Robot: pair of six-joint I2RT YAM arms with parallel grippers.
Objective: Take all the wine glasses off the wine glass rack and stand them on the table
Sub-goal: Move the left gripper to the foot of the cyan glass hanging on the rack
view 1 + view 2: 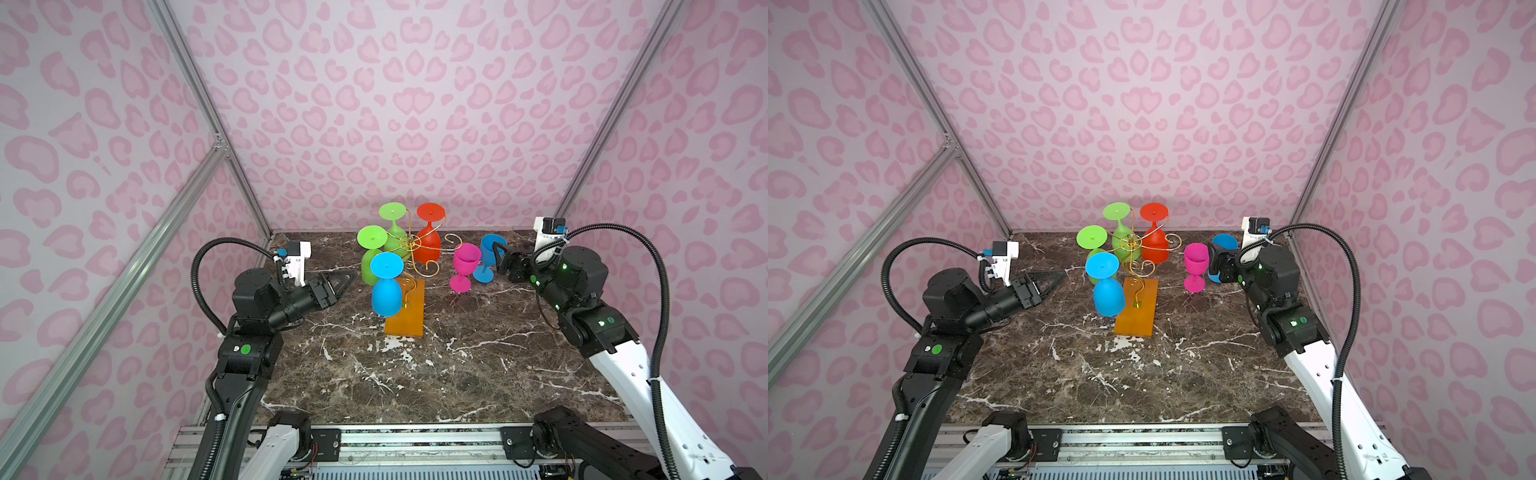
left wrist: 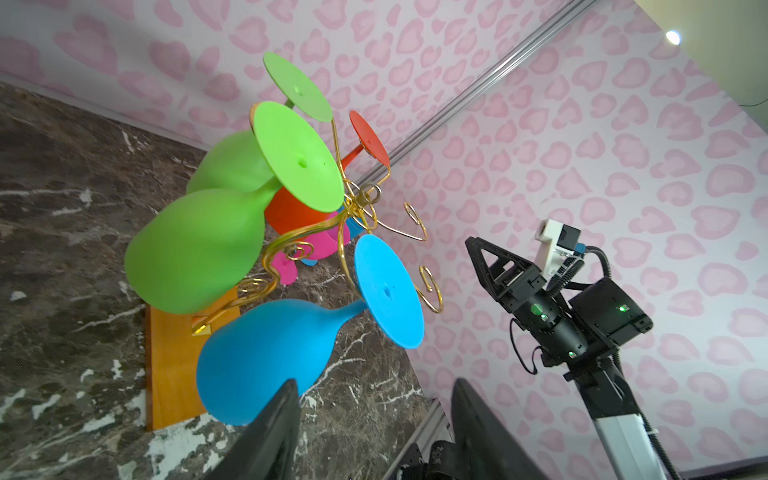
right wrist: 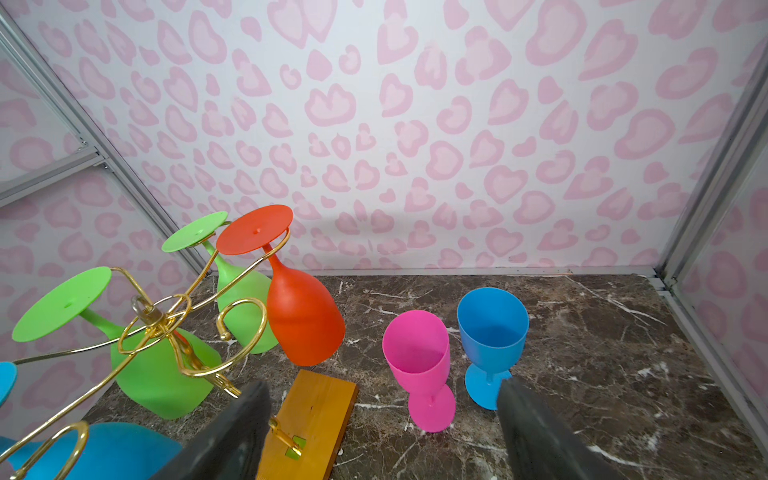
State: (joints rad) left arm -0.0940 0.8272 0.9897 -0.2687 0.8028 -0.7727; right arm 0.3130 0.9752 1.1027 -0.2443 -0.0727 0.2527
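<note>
The wine glass rack (image 1: 405, 316) (image 1: 1138, 311) is gold wire on an orange wooden base. A blue wine glass (image 1: 386, 295) (image 2: 266, 357) hangs upside down from its front arm. Two green ones (image 1: 370, 270) (image 1: 392, 232) and a red one (image 1: 428, 245) hang behind it. My left gripper (image 1: 345, 276) (image 2: 376, 390) is open and empty, level with and left of the hanging blue bowl, not touching it. My right gripper (image 1: 500, 259) (image 3: 382, 384) is open and empty, right of the rack beside two standing glasses.
A pink glass (image 1: 465, 259) (image 3: 415, 353) and a blue glass (image 1: 490, 249) (image 3: 492, 324) stand upright on the marble table (image 1: 415, 374), right of the rack. Two scroll arms (image 1: 453, 239) on that side are bare. Pink patterned walls with metal posts close in the back and sides.
</note>
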